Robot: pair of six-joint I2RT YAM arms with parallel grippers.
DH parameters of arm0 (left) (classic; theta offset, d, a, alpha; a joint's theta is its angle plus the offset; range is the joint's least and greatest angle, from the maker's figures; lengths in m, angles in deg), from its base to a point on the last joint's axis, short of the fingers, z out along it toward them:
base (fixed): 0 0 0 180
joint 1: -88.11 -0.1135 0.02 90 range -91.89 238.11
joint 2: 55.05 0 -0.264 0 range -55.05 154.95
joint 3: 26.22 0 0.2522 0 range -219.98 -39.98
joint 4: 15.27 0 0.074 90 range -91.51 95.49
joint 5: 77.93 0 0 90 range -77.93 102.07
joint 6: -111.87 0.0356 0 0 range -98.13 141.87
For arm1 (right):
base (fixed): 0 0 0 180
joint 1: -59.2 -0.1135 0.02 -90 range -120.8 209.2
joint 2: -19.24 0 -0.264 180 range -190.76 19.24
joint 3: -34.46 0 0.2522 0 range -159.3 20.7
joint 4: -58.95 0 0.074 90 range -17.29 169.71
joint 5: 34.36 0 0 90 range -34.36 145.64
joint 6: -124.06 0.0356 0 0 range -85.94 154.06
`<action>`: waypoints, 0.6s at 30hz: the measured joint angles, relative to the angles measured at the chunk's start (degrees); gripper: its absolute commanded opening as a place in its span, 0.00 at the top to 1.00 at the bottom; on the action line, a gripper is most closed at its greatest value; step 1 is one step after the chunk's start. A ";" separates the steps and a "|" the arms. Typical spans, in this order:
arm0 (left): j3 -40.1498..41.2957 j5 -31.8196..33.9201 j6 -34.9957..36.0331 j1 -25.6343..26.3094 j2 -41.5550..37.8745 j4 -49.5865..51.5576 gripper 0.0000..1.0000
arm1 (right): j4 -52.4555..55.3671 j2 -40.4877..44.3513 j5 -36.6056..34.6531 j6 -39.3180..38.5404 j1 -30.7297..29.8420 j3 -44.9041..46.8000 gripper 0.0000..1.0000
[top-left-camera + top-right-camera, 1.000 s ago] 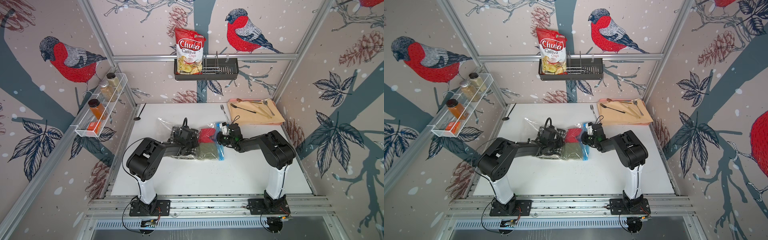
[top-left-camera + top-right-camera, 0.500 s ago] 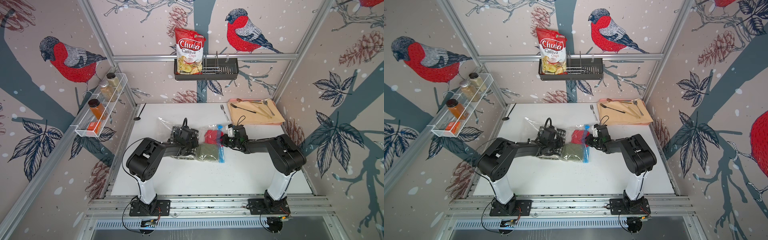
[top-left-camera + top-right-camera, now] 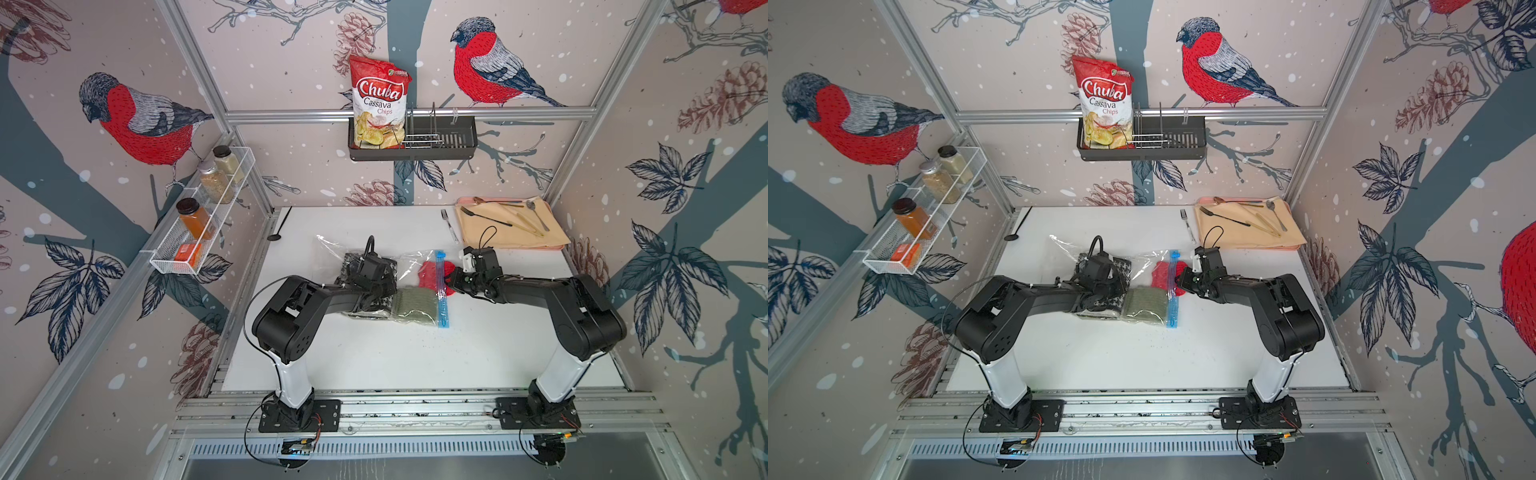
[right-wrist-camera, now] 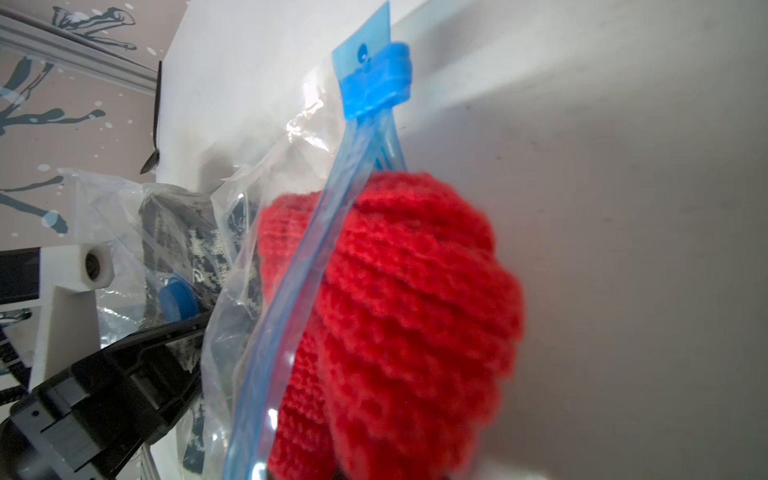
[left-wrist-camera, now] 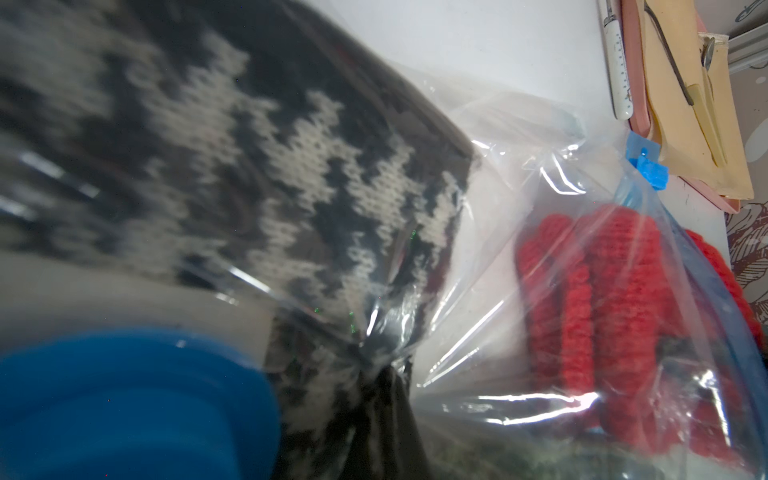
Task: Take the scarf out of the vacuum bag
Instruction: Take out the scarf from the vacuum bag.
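1. White worktop (image 3: 415, 357) carries a large clear crinkly plastic vacuum bag (image 3: 332, 246) at its middle.
2. My left jaws are clenched on bunched bag plastic above the folded black-and-white houndstooth knit scarf (image 5: 291, 166), which lies inside the bag.
3. My right jaws grasp the small red knit piece (image 4: 415, 291), which pokes out past the light-blue zip strip (image 3: 441, 286).

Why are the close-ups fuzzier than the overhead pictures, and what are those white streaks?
Left wrist view: the scarf and blue valve sit near the lens and blur; the streaks are glare on the vacuum bag. Right wrist view: the red knit piece is soft. Both top views: sharp.
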 measured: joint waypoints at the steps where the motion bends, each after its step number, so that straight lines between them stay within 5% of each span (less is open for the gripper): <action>1: -0.04 0.00 -0.02 0.00 0.00 0.07 1.00 | 0.94 0.24 -0.52 -0.35 0.22 -0.07 1.00; 18: -0.61 0.02 -0.42 0.02 -0.11 1.18 1.00 | 14.36 8.55 -7.85 -2.58 4.94 -0.33 1.00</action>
